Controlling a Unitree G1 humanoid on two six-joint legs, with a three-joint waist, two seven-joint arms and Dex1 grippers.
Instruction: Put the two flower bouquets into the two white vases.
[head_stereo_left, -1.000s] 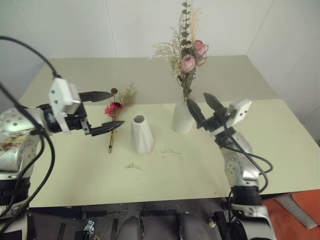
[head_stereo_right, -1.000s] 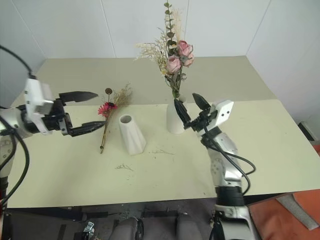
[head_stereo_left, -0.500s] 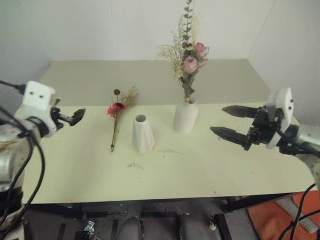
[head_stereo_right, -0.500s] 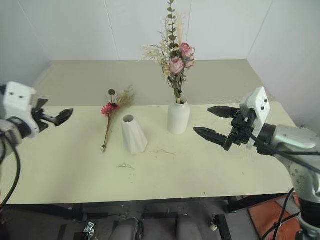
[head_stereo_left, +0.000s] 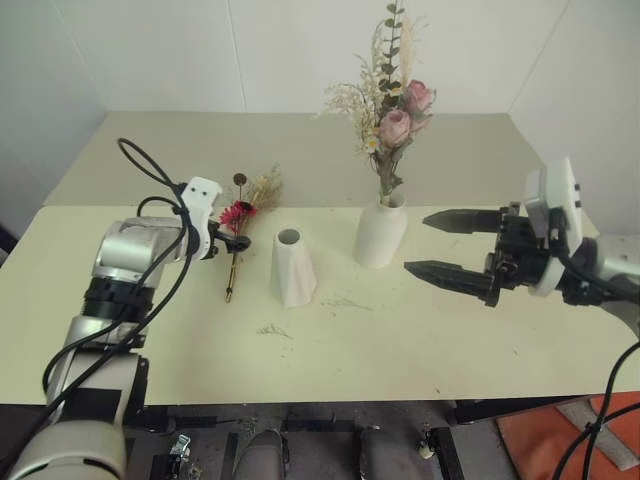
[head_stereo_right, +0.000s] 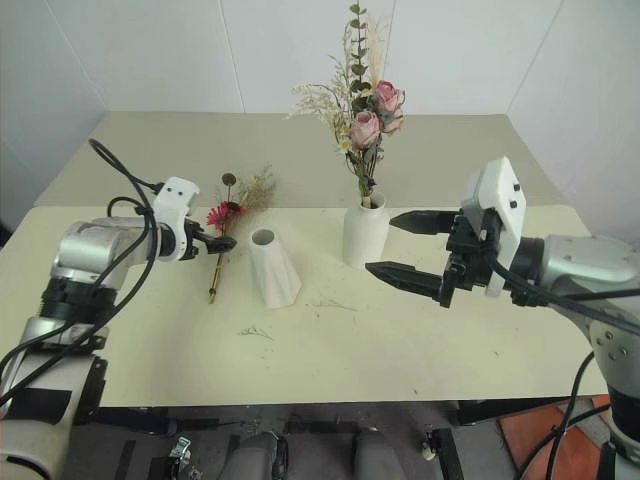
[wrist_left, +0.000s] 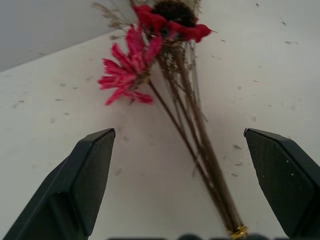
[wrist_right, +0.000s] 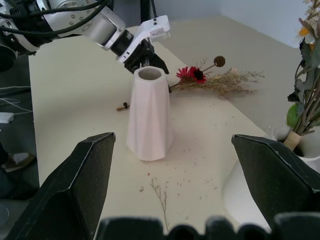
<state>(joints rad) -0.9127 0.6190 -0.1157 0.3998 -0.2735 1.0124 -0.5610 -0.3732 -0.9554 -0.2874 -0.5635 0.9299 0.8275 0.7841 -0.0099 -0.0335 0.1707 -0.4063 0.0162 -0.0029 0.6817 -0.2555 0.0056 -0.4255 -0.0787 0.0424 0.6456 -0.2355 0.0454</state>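
Two bouquets, two vases, on a pale cream table (head_stereo_left: 420, 360). At left, the left gripper (wrist_left: 185, 165), fingers spread wide, straddles the slim magenta-red and tan bunch (head_stereo_left: 240, 225) lying flat, without touching it. Beside it stands the short faceted white vase (head_stereo_left: 293, 268), empty, bare tabletop in front. Next, the rounded white bottle vase (head_stereo_left: 380, 235) holds the pink rose bouquet (head_stereo_left: 392, 110); its base is cut off in the right wrist view. Rightmost, the right gripper (head_stereo_left: 440, 245) hovers agape, holding nothing.
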